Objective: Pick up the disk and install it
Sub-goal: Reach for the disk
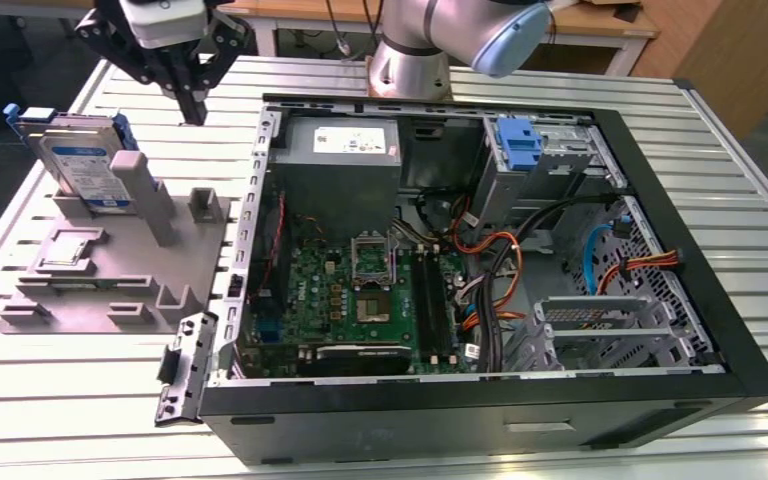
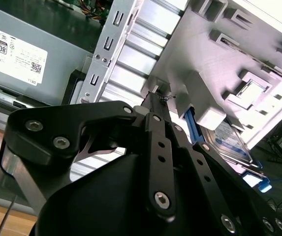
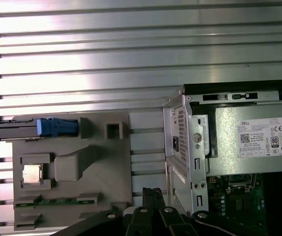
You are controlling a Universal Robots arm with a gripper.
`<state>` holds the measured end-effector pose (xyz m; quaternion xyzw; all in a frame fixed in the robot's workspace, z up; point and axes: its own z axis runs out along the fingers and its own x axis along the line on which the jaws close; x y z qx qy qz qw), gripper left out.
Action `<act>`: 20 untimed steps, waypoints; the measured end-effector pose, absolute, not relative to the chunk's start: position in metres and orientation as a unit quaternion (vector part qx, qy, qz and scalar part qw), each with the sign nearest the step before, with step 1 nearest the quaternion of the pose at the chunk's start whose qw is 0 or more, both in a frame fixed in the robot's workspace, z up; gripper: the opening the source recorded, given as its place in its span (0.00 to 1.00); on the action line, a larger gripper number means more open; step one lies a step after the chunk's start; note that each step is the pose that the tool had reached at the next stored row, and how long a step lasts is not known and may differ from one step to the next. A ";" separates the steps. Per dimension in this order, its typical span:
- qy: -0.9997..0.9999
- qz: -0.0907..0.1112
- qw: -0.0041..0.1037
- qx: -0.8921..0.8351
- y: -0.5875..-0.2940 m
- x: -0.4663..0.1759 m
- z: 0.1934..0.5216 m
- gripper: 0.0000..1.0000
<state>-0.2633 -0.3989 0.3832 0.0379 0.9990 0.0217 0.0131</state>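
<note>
The slatted metal table (image 1: 37, 400) carries an open computer case (image 1: 491, 397) and, to the exterior view's left of it, a grey holder (image 1: 104, 290). The arm (image 1: 418, 45) rises behind the case. The disk (image 1: 84, 165) stands on edge in the holder, leaning on an upright post, label outward, its blue frame at the upper end. The gripper (image 1: 195, 115) hangs above the table near the holder's back corner, apart from the disk and touching nothing. Its jaws are pressed together and empty.

This looks like the approach to the pick-up. To do it well, I judge the jaws must spread wider than the disk's thin edge and line up square across its flat faces. They should also stay clear of the post and come straight down over the blue frame, since the leaning disk could tip if nudged.

The first wrist view looks straight down. It shows the disk as a thin strip (image 3: 57, 127) and a small chip (image 3: 31, 174) lying in the holder. The second wrist view shows the disk's flat underside past the fingers (image 2: 155, 147). Only the exterior view gives the disk's lean and the gripper's height.
</note>
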 end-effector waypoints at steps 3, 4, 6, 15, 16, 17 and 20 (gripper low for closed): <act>0.999 0.022 0.013 0.038 -0.399 -0.265 0.383 0.10; 0.999 0.022 0.013 0.038 -0.399 -0.266 0.383 0.10; 0.999 0.022 0.013 0.038 -0.399 -0.267 0.383 0.10; 0.999 0.022 0.013 0.038 -0.399 -0.271 0.382 0.10; 0.999 0.022 0.013 0.038 -0.399 -0.272 0.382 0.10; 0.999 0.022 0.013 0.038 -0.399 -0.272 0.382 0.10; 0.999 0.022 0.013 0.038 -0.399 -0.274 0.381 0.10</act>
